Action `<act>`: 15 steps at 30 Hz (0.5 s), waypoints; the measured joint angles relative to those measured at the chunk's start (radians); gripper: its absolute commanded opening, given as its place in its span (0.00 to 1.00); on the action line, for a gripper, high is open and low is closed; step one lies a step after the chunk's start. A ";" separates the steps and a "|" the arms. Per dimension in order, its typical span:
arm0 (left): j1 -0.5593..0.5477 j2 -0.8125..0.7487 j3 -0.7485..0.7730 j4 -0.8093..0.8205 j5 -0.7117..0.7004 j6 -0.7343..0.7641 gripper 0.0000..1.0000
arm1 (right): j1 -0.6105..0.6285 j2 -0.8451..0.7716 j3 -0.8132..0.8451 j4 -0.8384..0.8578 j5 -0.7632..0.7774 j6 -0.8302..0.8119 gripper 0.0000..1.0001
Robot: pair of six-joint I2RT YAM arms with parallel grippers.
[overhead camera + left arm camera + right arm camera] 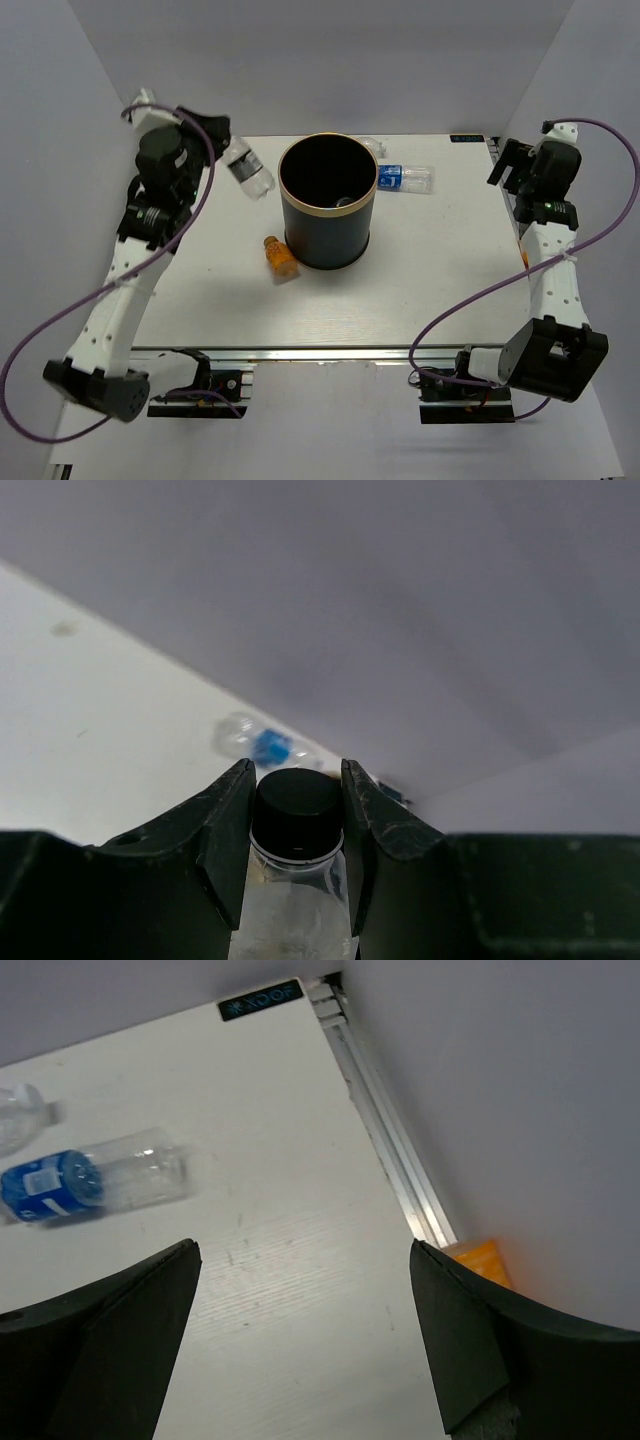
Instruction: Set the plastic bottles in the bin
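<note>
The dark bin [327,235] with a tan rim stands mid-table; a clear item shows inside it. My left gripper [222,140] is shut on the black-capped neck of a clear bottle [250,170], held tilted in the air just left of the bin's rim. In the left wrist view the fingers [225,820] clamp its cap [296,805]. A stubby orange bottle [280,257] lies at the bin's front left. A blue-labelled bottle [405,179] lies right of the bin, also in the right wrist view [90,1175]. My right gripper [512,165] [305,1250] is open and empty at the right edge.
Another clear bottle [370,147] lies behind the bin, partly hidden; its end shows in the right wrist view [18,1118]. A metal rail [395,1170] runs along the table's right edge, with an orange object [480,1262] beyond it. White walls enclose the table.
</note>
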 measured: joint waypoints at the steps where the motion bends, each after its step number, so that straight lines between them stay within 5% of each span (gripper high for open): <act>1: 0.000 0.043 0.042 0.042 0.039 0.018 0.00 | 0.000 0.000 -0.008 -0.001 0.021 -0.021 0.89; 7: -0.019 0.318 0.197 0.201 0.266 0.079 0.01 | -0.018 0.078 0.008 -0.039 0.190 -0.128 0.89; 13: -0.093 0.470 0.204 0.254 0.321 0.126 0.12 | -0.063 0.244 0.033 -0.127 0.280 -0.179 0.89; 15: -0.120 0.497 0.214 0.262 0.330 0.146 0.27 | -0.076 0.269 0.032 -0.139 0.294 -0.193 0.89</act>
